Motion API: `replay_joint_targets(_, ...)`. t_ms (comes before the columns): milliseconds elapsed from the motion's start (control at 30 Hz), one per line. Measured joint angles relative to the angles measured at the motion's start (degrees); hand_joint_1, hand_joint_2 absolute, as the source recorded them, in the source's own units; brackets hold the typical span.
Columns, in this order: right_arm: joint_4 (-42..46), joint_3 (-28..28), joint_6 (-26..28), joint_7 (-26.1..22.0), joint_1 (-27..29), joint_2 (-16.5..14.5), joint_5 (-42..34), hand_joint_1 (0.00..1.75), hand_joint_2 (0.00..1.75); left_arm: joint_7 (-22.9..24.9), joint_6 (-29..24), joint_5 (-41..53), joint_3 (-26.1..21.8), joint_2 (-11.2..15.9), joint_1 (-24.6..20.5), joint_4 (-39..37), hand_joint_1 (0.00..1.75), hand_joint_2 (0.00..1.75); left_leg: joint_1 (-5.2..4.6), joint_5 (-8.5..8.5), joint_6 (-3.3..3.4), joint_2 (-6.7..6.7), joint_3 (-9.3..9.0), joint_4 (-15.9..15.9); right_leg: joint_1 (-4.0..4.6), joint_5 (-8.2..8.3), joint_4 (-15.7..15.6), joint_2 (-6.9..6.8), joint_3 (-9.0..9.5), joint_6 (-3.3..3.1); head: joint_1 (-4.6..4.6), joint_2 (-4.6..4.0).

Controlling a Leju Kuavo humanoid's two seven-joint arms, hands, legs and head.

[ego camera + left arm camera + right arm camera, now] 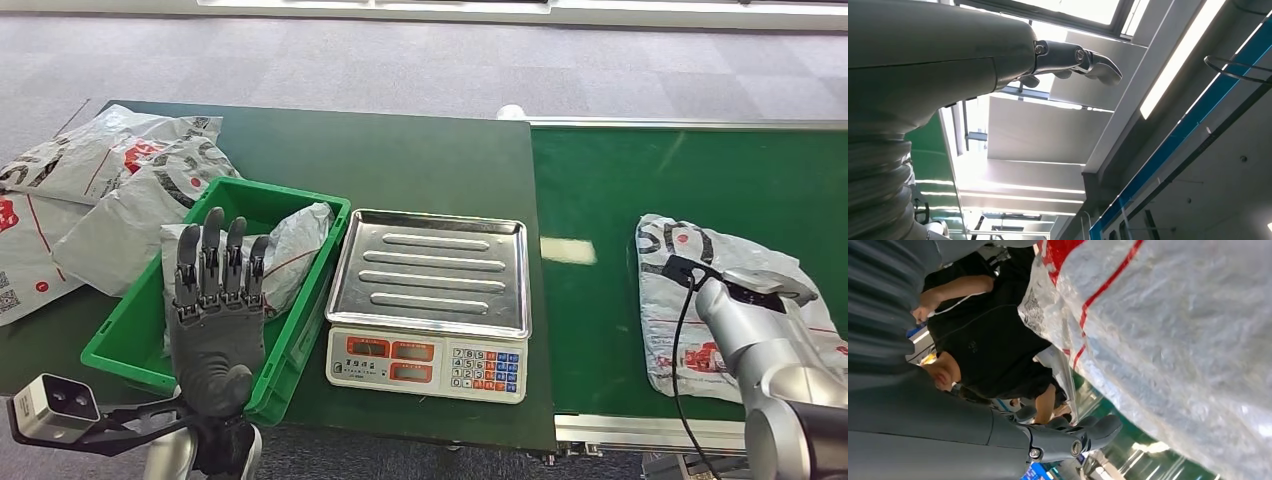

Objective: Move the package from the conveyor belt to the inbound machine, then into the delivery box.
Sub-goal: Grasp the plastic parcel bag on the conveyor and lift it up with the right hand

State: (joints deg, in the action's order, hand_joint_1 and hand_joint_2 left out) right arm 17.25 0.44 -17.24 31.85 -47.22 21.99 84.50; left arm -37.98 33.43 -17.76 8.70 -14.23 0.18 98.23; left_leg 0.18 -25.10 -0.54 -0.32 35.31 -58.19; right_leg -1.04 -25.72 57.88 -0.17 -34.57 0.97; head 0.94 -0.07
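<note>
A grey package (676,300) with red and black print lies flat on the green conveyor belt (620,200) at the right. My right hand (765,284) lies on top of it, its fingers hidden by the wrist. In the right wrist view the package (1173,330) looms close beside the thumb (1068,442), which stands apart from it with nothing in its grip. The inbound machine, a scale with a steel tray (430,268), stands empty in the middle. My left hand (213,300) is raised upright before the green delivery box (125,345), fingers (1088,59) straight, holding nothing.
One grey package (298,240) lies inside the green box. More packages (90,185) are piled on the dark table to its left. A person in a black shirt (988,345) shows in the right wrist view. The belt's metal edge (640,432) runs along the front.
</note>
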Motion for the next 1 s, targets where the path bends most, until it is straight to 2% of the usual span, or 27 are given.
replay_joint_targets(67, -0.27, -0.88, -3.52, -3.98, 0.08, 0.0, -1.15, 0.0, 1.75, -0.07, 0.16, 0.26, 0.0, -0.02, -0.63, -0.3, 0.0, 1.75, 0.0, 0.0, 0.0, 0.0, 0.0, 0.0, 0.0, 0.0, 0.0, 0.01, 0.0, 0.0, 0.0, 0.0)
replay_joint_targets(133, -0.54, -1.88, -6.9, -11.22, 0.49, -0.04, -2.46, 0.0, 1.75, -0.38, 0.55, 0.74, 0.0, -0.02, -1.35, -0.72, 0.0, 1.75, 0.0, 0.0, 0.0, 0.0, -0.01, 0.0, 0.0, 0.0, 0.0, 0.01, 0.0, 0.0, 0.0, 0.0)
replay_joint_targets(167, -0.63, -2.25, -7.86, -14.52, 0.86, -0.11, -2.84, 0.0, 1.75, -0.57, 0.71, 0.96, 0.0, -0.02, -1.68, -0.93, 0.0, 1.75, 0.0, 0.0, 0.0, 0.0, -0.01, 0.0, 0.0, 0.0, 0.0, 0.01, 0.0, 0.0, 0.0, 0.0)
replay_joint_targets(233, -0.76, -2.74, -8.26, -18.2, 1.73, -0.4, -3.14, 0.0, 1.75, -0.92, 0.85, 1.31, -0.05, -0.02, -2.19, -1.21, 0.0, 1.75, 0.0, 0.0, 0.0, 0.0, 0.0, 0.0, 0.01, 0.0, 0.0, -0.01, 0.01, 0.0, 0.0, 0.0)
replay_joint_targets(700, -0.97, -3.59, -4.52, -24.38, 4.1, -1.43, -2.71, 0.0, 1.75, -0.54, -0.32, 2.58, -0.52, -0.08, -4.09, -1.42, 0.0, 1.75, 0.01, 0.0, 0.0, 0.0, 0.01, 0.0, 0.01, 0.0, 0.0, -0.01, 0.02, 0.0, 0.0, 0.0)
replay_joint_targets(833, -0.96, -3.59, -2.9, -25.3, 5.38, -2.08, -3.11, 1.75, 1.75, -0.09, -0.44, 2.96, -0.52, -0.12, -4.28, -0.91, 0.0, 1.75, 0.01, 0.0, 0.0, 0.0, -0.01, 0.0, 0.02, 0.0, 0.0, -0.01, 0.02, 0.0, 0.0, 0.0)
replay_joint_targets(1000, -0.75, -3.59, -1.32, -27.41, 6.34, -2.55, -3.73, 1.75, 1.75, -0.02, -1.31, 3.14, -0.54, -0.17, -4.41, -0.58, 0.0, 1.75, 0.02, 0.0, 0.0, 0.0, -0.02, 0.0, 0.02, 0.0, 0.0, 0.01, 0.03, 0.0, 0.0, 0.0)
